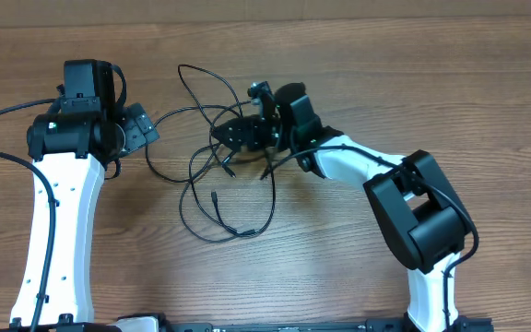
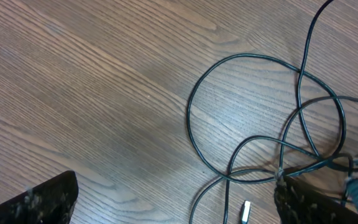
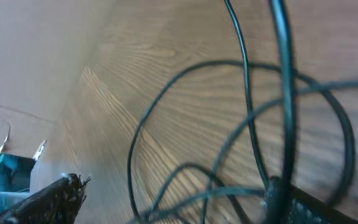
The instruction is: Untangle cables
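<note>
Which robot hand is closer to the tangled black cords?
The right. The right fingers sit over the middle of the cords; the left fingers are off beside the tangle's edge.

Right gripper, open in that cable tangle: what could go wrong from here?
1. Several strands of the thin black cables cross between the fingers of the open right gripper. Closing may catch more than one and tighten the tangle.
2. The loops overlap on the wooden table, so a pull would likely drag the whole bundle.
3. One strand runs close by a finger of the open right gripper and could snag there.
</note>
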Controlling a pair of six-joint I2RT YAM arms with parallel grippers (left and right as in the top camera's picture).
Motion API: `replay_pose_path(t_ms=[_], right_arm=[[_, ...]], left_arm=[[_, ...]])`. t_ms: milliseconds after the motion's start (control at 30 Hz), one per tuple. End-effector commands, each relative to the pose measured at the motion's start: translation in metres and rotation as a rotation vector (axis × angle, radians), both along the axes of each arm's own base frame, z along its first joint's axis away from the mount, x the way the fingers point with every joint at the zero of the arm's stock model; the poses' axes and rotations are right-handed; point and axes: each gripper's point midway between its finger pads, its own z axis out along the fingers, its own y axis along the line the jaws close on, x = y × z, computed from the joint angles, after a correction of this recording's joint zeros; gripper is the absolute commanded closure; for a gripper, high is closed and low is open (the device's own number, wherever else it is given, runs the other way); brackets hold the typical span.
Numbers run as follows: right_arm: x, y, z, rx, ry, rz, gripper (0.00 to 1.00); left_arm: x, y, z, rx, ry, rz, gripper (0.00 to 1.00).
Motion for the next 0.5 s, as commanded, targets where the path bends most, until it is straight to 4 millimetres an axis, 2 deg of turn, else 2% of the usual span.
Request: replay_pose_path(t_ms=[0, 33, 67, 100, 133, 200, 233, 300, 367, 400, 433, 467], right_arm=[[0.019, -0.007, -0.008, -0.019, -0.013, -0.056, 0.16], [0.019, -0.007, -0.012, -0.023, -0.008, -0.057, 0.23], [0.017, -0.006, -0.016, -0.022, 0.002, -0.047, 0.46], [0.016, -0.005, -0.016, -0.019, 0.006, -0.039, 0.55], [0.012, -0.003, -0.016, -0.014, 0.013, -0.024, 0.72], [0.006, 0.001, -0.015, 0.001, 0.027, 0.011, 0.91], [0.004, 0.001, -0.015, 0.003, 0.035, 0.020, 0.95], [0.002, -0.004, -0.018, 0.002, 0.070, 0.026, 0.96], [0.007, -0.021, -0.017, -0.015, 0.106, -0.004, 0.96], [0.013, -0.037, -0.007, -0.023, 0.118, -0.033, 0.96], [0.016, -0.043, 0.000, -0.028, 0.117, -0.043, 0.96], [0.024, -0.060, 0.017, -0.042, 0.120, -0.088, 0.96]], left_arm=[[0.000, -0.002, -0.004, -0.016, 0.005, 0.014, 0.00], [0.000, -0.002, -0.004, -0.016, 0.005, 0.014, 0.00], [0.000, -0.002, -0.004, -0.016, 0.005, 0.014, 0.00], [0.000, -0.002, -0.004, -0.016, 0.005, 0.014, 0.00], [0.000, -0.002, -0.004, -0.016, 0.005, 0.014, 0.00], [0.000, -0.002, -0.004, -0.016, 0.005, 0.014, 0.00], [0.000, -0.002, -0.004, -0.016, 0.005, 0.014, 0.00], [0.000, -0.002, -0.004, -0.016, 0.005, 0.014, 0.00], [0.000, -0.002, -0.004, -0.016, 0.005, 0.014, 0.00], [0.000, -0.002, -0.004, -0.016, 0.005, 0.014, 0.00], [0.000, -0.002, -0.004, -0.016, 0.005, 0.014, 0.00], [0.000, -0.002, -0.004, -0.016, 0.005, 0.014, 0.00]])
